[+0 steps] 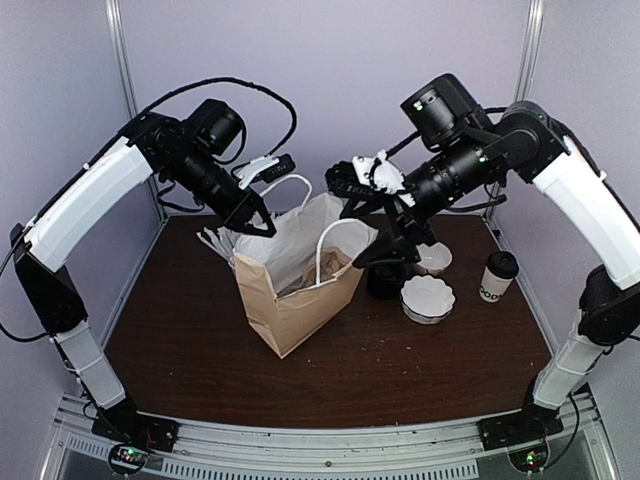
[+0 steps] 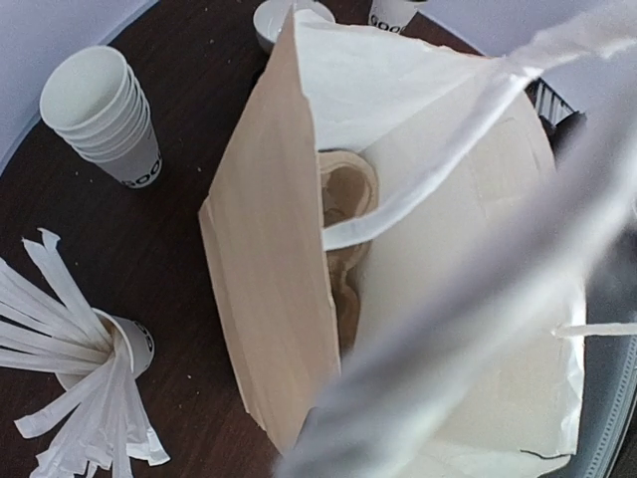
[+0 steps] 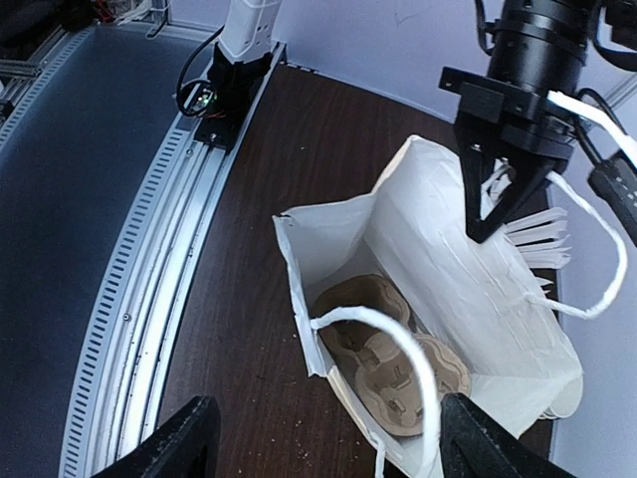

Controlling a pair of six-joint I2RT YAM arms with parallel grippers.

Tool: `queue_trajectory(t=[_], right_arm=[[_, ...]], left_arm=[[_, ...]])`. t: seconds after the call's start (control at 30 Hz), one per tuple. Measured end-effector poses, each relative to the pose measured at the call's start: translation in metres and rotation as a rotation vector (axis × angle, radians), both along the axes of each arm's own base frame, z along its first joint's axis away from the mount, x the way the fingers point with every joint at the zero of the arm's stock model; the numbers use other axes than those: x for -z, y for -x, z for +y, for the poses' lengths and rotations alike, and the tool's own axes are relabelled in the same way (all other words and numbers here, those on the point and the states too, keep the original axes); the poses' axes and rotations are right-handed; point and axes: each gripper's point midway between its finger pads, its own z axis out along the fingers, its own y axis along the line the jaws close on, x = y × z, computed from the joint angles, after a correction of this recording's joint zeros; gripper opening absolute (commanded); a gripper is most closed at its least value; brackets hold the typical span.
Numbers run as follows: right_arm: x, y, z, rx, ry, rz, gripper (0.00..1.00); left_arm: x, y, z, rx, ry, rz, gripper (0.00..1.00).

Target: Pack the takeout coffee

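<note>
Well right of the paper bag (image 1: 290, 300) stands the lidded coffee cup (image 1: 497, 277), unpacked; the wide, empty right gripper (image 3: 333, 448) above the bag could snag its handle loop (image 3: 383, 314), pulling the rim from the pinching left gripper (image 3: 485, 234).

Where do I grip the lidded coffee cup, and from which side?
Probably grip the coffee cup on its paper wall just under the black lid, fingers coming level from the near side. It stands upright and tapers downward, so the rim should stop slipping; white bowls sit on its left.
</note>
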Motion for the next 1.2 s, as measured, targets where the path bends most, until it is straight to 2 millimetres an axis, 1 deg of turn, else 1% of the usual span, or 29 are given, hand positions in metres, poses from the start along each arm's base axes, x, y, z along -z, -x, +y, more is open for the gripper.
queue_trajectory(t=[0.07, 0.13, 0.2, 0.27, 0.3, 0.33, 0.43, 0.57, 0.67, 0.7, 0.73, 0.77, 0.8, 0.93, 1.0, 1.07, 1.1, 1.13, 1.2], right_arm=[[-0.016, -0.006, -0.012, 0.027, -0.034, -0.031, 0.79], [-0.036, -0.019, -0.033, 0.086, -0.077, -0.063, 0.79], [-0.048, -0.034, -0.054, 0.155, -0.104, -0.088, 0.8], [-0.055, -0.046, -0.071, 0.215, -0.12, -0.104, 0.81], [-0.055, -0.053, -0.08, 0.249, -0.125, -0.109, 0.81], [-0.053, -0.058, -0.087, 0.274, -0.123, -0.109, 0.82], [-0.038, -0.076, -0.106, 0.356, -0.105, -0.091, 0.83], [-0.012, -0.119, -0.141, 0.526, -0.085, -0.054, 0.85], [0.011, -0.152, -0.172, 0.67, -0.067, -0.022, 0.86], [0.016, -0.159, -0.18, 0.706, -0.063, -0.014, 0.88], [0.021, -0.168, -0.191, 0.75, -0.06, -0.004, 0.89], [0.026, -0.175, -0.202, 0.792, -0.057, 0.008, 0.9], [0.03, -0.182, -0.211, 0.829, -0.054, 0.016, 0.91], [0.05, -0.214, -0.256, 0.985, -0.029, 0.063, 0.93], [0.068, -0.229, -0.277, 1.056, 0.008, 0.098, 0.94], [0.092, -0.243, -0.297, 1.135, 0.076, 0.127, 0.94], [0.103, -0.248, -0.305, 1.165, 0.105, 0.137, 0.94], [0.116, -0.252, -0.313, 1.2, 0.146, 0.148, 0.93], [0.137, -0.253, -0.325, 1.249, 0.219, 0.155, 0.92]], left_arm=[[-0.017, 0.001, -0.003, 0.006, 0.042, -0.015, 0.0], [-0.027, 0.004, -0.007, 0.014, 0.076, -0.018, 0.0], [-0.035, 0.007, -0.009, 0.027, 0.104, -0.01, 0.0], [-0.039, 0.012, -0.012, 0.034, 0.129, 0.014, 0.0], [-0.041, 0.015, -0.013, 0.037, 0.14, 0.03, 0.0], [-0.043, 0.017, -0.013, 0.038, 0.148, 0.042, 0.0], [-0.047, 0.023, -0.016, 0.048, 0.175, 0.075, 0.0], [-0.05, 0.029, -0.019, 0.061, 0.2, 0.108, 0.0], [-0.049, 0.031, -0.022, 0.07, 0.21, 0.134, 0.0], [-0.046, 0.031, -0.023, 0.072, 0.209, 0.145, 0.25], [-0.042, 0.031, -0.024, 0.072, 0.206, 0.161, 0.71], [-0.036, 0.03, -0.025, 0.067, 0.195, 0.178, 0.94], [-0.027, 0.027, -0.026, 0.058, 0.175, 0.191, 0.97], [0.01, -0.003, -0.026, -0.024, 0.053, 0.163, 0.98], [0.021, -0.013, -0.023, -0.059, 0.02, 0.134, 0.98], [0.024, -0.02, -0.02, -0.088, 0.014, 0.087, 0.98], [0.022, -0.022, -0.017, -0.1, 0.015, 0.062, 0.97], [0.018, -0.023, -0.014, -0.109, 0.022, 0.033, 0.96], [0.005, -0.022, -0.008, -0.122, 0.048, -0.024, 0.93]])
